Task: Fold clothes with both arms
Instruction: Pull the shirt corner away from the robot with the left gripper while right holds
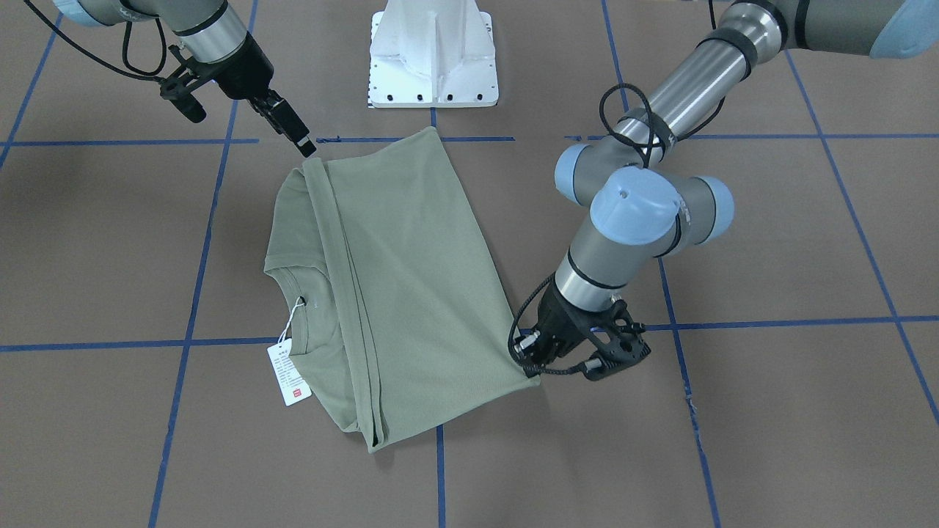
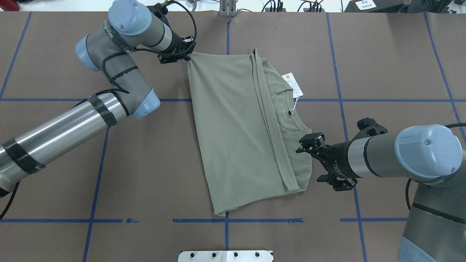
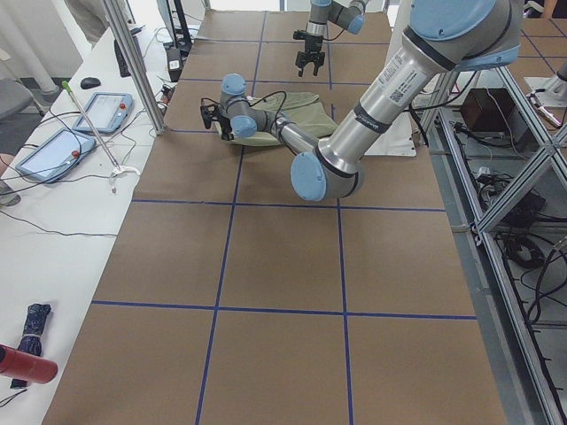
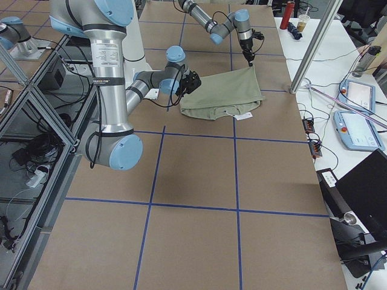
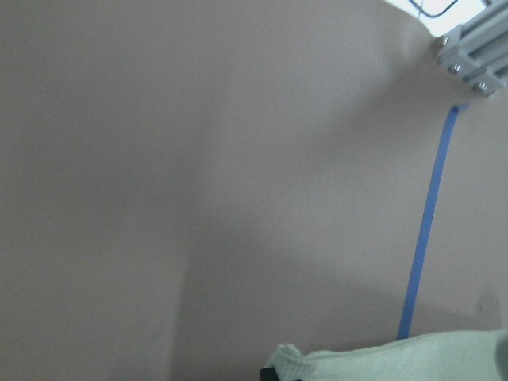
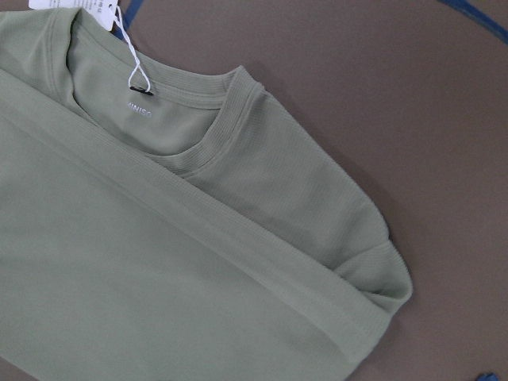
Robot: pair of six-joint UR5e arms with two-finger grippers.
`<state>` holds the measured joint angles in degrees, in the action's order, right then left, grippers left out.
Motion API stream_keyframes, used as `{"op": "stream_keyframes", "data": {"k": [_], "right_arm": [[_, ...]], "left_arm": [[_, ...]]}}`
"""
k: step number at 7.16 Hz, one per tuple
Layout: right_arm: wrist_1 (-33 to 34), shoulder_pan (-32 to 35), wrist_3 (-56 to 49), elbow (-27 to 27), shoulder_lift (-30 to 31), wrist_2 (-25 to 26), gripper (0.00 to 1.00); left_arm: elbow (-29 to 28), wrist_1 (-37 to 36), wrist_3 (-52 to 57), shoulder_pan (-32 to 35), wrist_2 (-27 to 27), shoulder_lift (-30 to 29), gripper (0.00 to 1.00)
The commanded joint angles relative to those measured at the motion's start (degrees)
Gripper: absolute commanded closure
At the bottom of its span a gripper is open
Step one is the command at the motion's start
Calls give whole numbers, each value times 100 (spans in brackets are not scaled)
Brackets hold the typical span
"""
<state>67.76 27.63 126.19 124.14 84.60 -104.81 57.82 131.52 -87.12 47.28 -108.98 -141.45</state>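
The clothes are one olive-green shirt [image 2: 233, 127] lying folded lengthwise on the brown table, its ribbed neck [image 6: 214, 135] and white hang tag [image 2: 292, 84] uncovered on one side. My left gripper [image 2: 186, 55] is shut on the shirt's far folded-edge corner; the left wrist view shows that corner [image 5: 381, 361] against a black fingertip. In the front view the same left gripper [image 1: 530, 363] sits low at the shirt [image 1: 411, 279] corner. My right gripper [image 2: 307, 143] hovers open just above the folded shoulder edge and holds nothing; in the front view this right gripper [image 1: 307, 147] points down at that end.
The white base pedestal [image 1: 433, 59] stands at the robot's side of the table, close to the shirt's near edge. Blue tape lines [image 2: 225, 220] grid the brown surface. Tablets [image 3: 53, 152] and cables lie on a side bench beyond a metal post [image 3: 133, 66].
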Motion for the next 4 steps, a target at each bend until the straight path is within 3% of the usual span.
{"op": "stream_keyframes", "data": {"k": [1,2,3,4], "right_arm": [[9,76,-7,-30,-22,170,0],[9,59,-85,-169,-31,284,0],[9,41,-477,-344,-136,277,0],[218,-11,-1212,-546,-363,216,0]], "left_arm": [[-851,418,20,53,272,-497,100],[-800,419,55,45,220,-559,31],[-286,401,38,27,132,-350,30],[668,418,38,-86,105,304,30]]}}
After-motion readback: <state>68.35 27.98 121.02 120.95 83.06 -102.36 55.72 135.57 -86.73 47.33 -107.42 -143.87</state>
